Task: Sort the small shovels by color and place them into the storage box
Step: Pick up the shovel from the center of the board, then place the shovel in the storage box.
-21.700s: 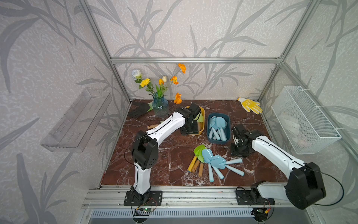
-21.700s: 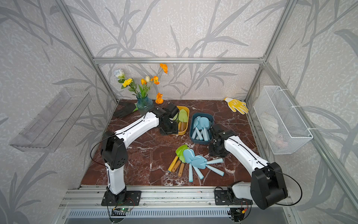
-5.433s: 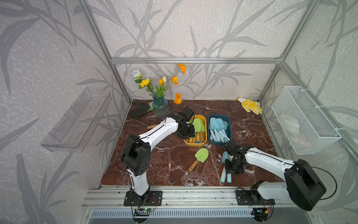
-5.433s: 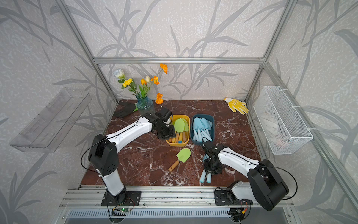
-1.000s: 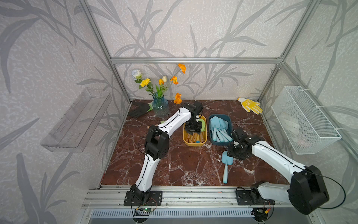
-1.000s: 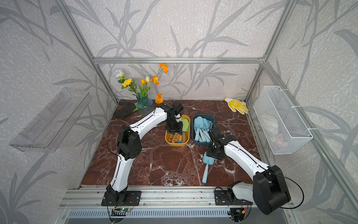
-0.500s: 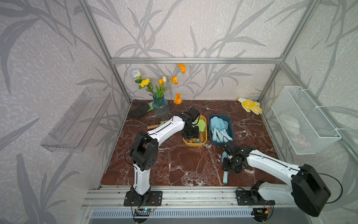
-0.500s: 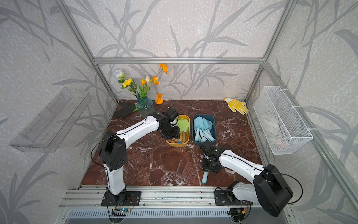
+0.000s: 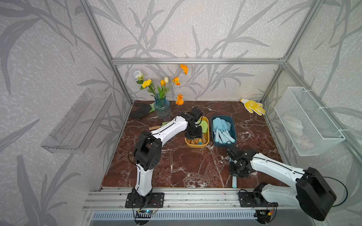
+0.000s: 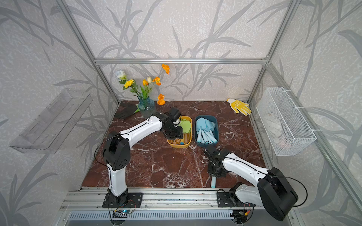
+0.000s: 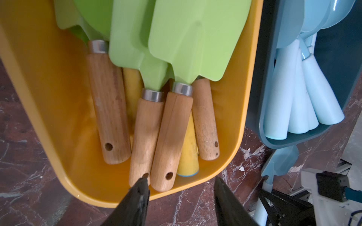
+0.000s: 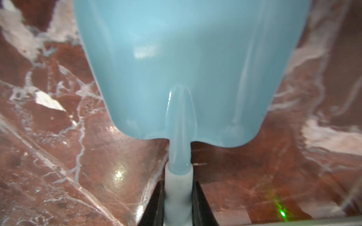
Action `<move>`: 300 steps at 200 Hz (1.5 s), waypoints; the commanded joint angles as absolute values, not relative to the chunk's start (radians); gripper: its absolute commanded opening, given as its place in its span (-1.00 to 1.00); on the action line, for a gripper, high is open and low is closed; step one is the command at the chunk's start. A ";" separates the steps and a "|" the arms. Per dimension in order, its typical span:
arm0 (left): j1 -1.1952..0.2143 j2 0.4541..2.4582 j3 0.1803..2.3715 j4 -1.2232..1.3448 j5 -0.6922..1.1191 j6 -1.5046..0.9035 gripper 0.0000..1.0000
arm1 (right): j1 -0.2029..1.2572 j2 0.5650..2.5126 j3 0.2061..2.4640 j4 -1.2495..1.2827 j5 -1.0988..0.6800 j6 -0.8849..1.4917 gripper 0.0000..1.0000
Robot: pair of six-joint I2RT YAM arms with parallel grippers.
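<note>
Two boxes (image 9: pixel 196 146) (image 9: pixel 224 145), two gloves (image 9: pixel 141 112) (image 9: pixel 253 107), one vase (image 9: pixel 162 109)

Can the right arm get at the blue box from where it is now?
Likely yes. The right tool is shut on the blue shovel; only bare table lies between it and the blue box, and the left tool is over the yellow box.

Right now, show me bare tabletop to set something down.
Bare: the marble between the yellow box, the left arm's base and the right gripper on the blue shovel; also between the blue box and the yellow glove. Crowded: around the vase, black glove and both boxes.
</note>
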State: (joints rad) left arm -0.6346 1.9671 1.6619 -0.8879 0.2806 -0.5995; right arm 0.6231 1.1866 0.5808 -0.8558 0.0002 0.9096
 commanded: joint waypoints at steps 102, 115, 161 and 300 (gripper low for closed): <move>-0.582 1.939 1.634 -0.861 0.269 -0.566 0.09 | 0.396 1.252 1.063 -0.981 0.138 0.696 -0.89; -0.568 1.922 1.611 -0.858 0.249 -0.569 0.09 | 0.385 1.322 1.136 -0.966 0.128 0.652 -0.88; -0.509 1.825 1.504 -0.848 0.172 -0.574 0.09 | 0.352 1.578 1.359 -0.951 0.071 0.562 -0.89; -0.373 1.630 1.268 -0.831 0.082 -0.592 0.09 | 0.355 1.957 1.577 -0.915 -0.066 0.535 -0.53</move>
State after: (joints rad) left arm -0.3855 1.6821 1.2907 -0.8326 0.1131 -0.5823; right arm 0.3515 1.9491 1.5585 -0.9035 -0.0612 0.5442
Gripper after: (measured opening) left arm 0.546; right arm 0.208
